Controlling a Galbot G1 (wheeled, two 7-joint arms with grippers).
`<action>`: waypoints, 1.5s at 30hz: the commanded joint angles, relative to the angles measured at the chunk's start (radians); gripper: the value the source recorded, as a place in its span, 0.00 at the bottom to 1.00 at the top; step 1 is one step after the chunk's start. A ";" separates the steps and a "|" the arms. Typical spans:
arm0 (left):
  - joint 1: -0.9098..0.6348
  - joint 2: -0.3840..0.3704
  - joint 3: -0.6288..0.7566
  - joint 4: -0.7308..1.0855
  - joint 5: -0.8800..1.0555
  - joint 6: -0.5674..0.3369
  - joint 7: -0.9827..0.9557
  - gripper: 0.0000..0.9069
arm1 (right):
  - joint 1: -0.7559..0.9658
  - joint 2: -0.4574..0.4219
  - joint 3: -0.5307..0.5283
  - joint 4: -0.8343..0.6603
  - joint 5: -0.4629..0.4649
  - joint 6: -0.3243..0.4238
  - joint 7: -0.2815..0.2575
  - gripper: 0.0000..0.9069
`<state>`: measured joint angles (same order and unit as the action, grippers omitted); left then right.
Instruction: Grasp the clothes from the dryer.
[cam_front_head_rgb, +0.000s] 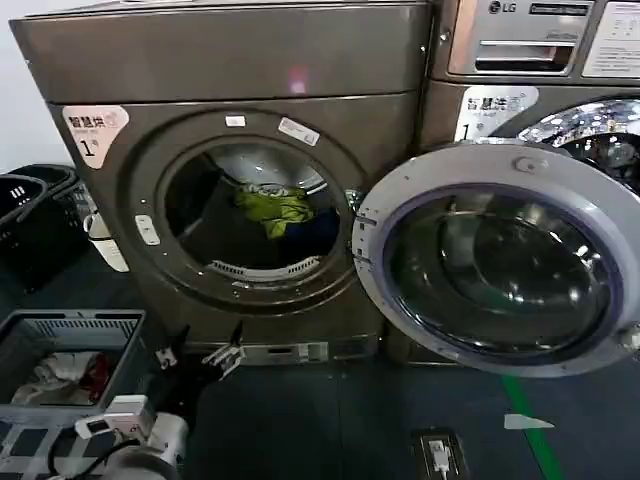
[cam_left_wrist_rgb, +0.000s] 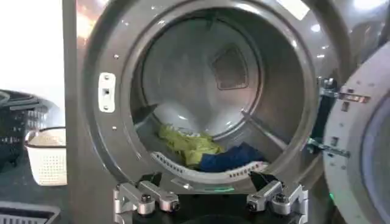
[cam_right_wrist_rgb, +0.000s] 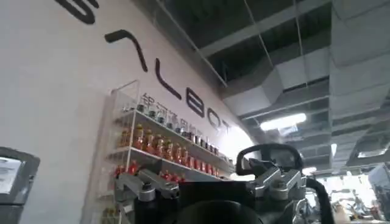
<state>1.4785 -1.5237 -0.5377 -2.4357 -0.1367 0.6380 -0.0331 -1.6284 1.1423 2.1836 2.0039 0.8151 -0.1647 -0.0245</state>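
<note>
Clothes (cam_front_head_rgb: 274, 207) in dryer (cam_front_head_rgb: 225, 60) drum; left gripper (cam_front_head_rgb: 198, 356) open below port.

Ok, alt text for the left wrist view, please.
The left gripper, fingers spread open, faces the dryer through its open round port. Yellow-green clothes and a blue garment lie at the bottom of the drum; the open door stands at one side.

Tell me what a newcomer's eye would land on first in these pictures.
The dryer fills the head view, its round door swung wide open to the right. Inside the drum, a yellow-green garment lies beside a dark blue one. The left gripper hangs open in front of the port, below its rim.
</note>
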 joint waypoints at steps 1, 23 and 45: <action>0.000 0.001 0.001 0.001 0.000 0.001 0.000 1.00 | 0.000 0.000 0.001 0.000 0.000 0.000 0.000 1.00; 0.001 -0.001 0.000 -0.001 0.001 0.000 0.000 1.00 | 0.003 -0.001 0.000 -0.004 0.001 -0.001 0.000 1.00; 0.000 -0.005 -0.001 0.004 0.003 -0.003 0.001 1.00 | 0.005 -0.001 -0.002 -0.005 0.000 0.000 -0.003 1.00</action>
<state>1.4783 -1.5290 -0.5395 -2.4327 -0.1337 0.6358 -0.0328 -1.6237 1.1405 2.1814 1.9988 0.8153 -0.1653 -0.0273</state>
